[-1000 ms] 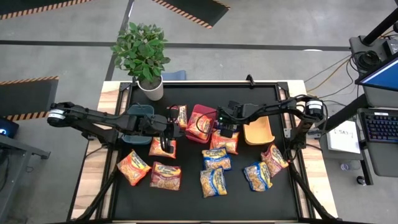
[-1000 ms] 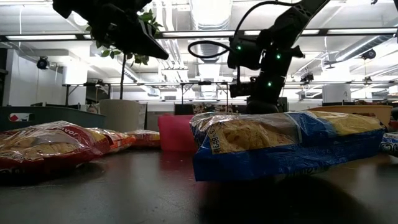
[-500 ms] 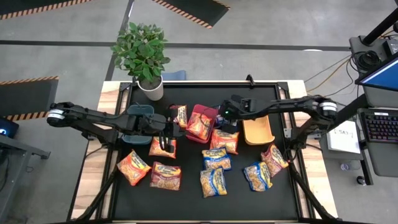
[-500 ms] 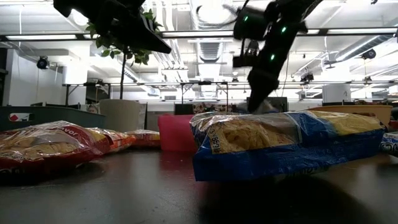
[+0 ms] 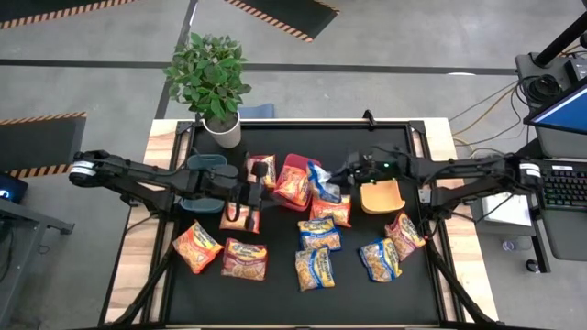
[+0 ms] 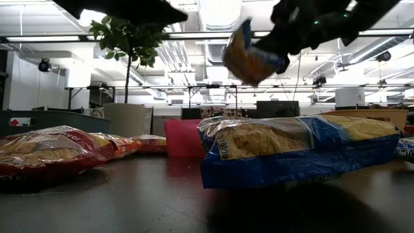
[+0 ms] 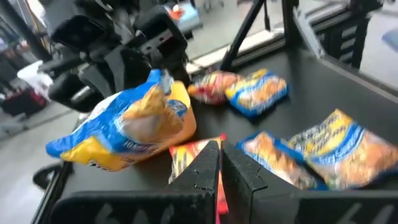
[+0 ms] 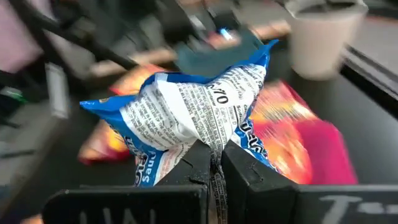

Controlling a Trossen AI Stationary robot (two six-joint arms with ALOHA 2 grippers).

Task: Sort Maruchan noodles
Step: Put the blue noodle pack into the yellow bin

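Ramen packets lie scattered on the black table [image 5: 275, 293]. Orange and red ones [image 5: 196, 246] are at the near left, blue-and-yellow ones [image 5: 315, 267] at the near middle and right. My right gripper [image 5: 341, 176] is shut on a blue-and-yellow packet [image 5: 321, 181], which hangs high in the low view [image 6: 249, 57], beside the red bin [image 5: 295, 181]. My left gripper [image 5: 246, 203] is shut on nothing, above an orange-red packet [image 5: 240, 220] near the teal bin [image 5: 204, 172]. My left gripper has nothing between its two shut fingers, which point almost level toward the table's right. An orange-red packet seen past the fingertips lies on the table beyond. My right gripper pinches the blue-and-yellow packet by a gathered, crumpled edge [image 8: 214, 148] between its two fingers. The fingers point almost level toward the table's left. The packet is lifted clear of the table and fans out beyond the fingertips, printed back side toward the wrist.
A tan bin [image 5: 381, 194] stands right of the red bin. A potted plant [image 5: 213, 82] is at the far left corner. An orange packet [image 5: 332, 211] lies under the raised one, and another [image 5: 264, 169] lies between the teal and red bins.
My right gripper has risen from the packets beside the red bin and tipped from pointing down to nearly level, drawing back toward the table's right edge; the blue-and-yellow packet has come up with it, clear of the table. My left gripper has tipped upward in place.
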